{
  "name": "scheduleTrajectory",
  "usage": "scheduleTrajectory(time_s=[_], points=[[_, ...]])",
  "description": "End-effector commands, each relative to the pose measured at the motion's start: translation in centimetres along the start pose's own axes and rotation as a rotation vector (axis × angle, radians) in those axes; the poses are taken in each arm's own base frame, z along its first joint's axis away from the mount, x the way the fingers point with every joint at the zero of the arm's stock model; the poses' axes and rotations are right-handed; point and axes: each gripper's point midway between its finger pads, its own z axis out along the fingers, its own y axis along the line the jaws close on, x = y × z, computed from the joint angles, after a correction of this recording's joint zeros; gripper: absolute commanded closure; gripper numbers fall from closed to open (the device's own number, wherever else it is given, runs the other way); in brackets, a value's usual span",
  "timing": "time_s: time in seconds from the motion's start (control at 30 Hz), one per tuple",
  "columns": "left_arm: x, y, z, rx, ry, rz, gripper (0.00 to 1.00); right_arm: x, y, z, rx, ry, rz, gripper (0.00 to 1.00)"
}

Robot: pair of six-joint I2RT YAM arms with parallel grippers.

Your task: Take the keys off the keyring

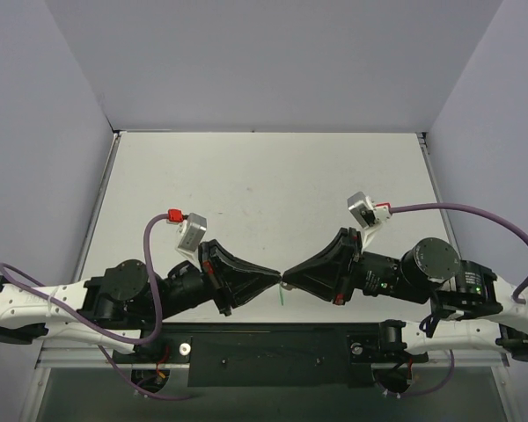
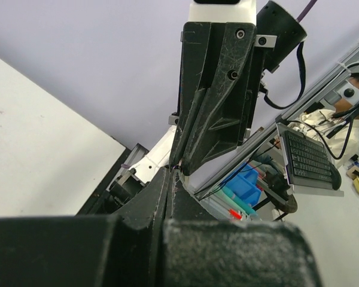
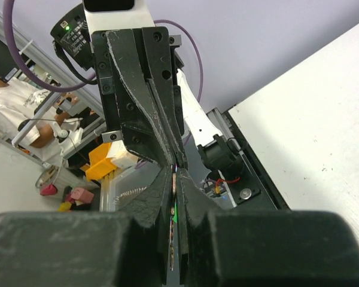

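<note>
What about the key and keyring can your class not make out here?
- Key: every view, mostly hidden between the shut fingertips of left gripper and right gripper.
- Keyring: right wrist view, only a green sliver between the fingers.
- Whether key is off: too small to tell.

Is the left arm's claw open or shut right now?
Shut. In its wrist view the left gripper has both fingers pressed together to the tip; what, if anything, they pinch cannot be told.

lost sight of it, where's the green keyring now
Top view, centre, near edge: the tiny bright green oval keyring shows just below where the left and right jaws meet.
</note>
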Motion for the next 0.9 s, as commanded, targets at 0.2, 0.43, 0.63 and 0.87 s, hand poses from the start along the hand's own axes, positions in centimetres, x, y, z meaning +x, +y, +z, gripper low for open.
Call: scheduleTrajectory(time_s=[0.2, 0.43, 0.63, 0.87], points=[[0.9, -1.0, -0.6, 0.043, 0.074, -0.027, 1.0, 3.5, -0.1, 0.8, 0.019, 0.201, -0.001, 1.0], [2.2, -1.5, -0.5, 0.053, 0.162, 0.007, 1.0, 4.8, 0.6, 0.6, -0.013, 0.292, -0.008, 1.0], [4.1, -2.5, 0.1, 0.097, 0.259, 0.047, 1.0, 5.7, 0.7, 0.5, -0.029, 0.335, -0.01, 1.0], [5.6, -3.3, 0.6, 0.129, 0.335, 0.077, 1.0, 6.8, 1.0, 0.6, -0.051, 0.386, -0.001, 1.0]])
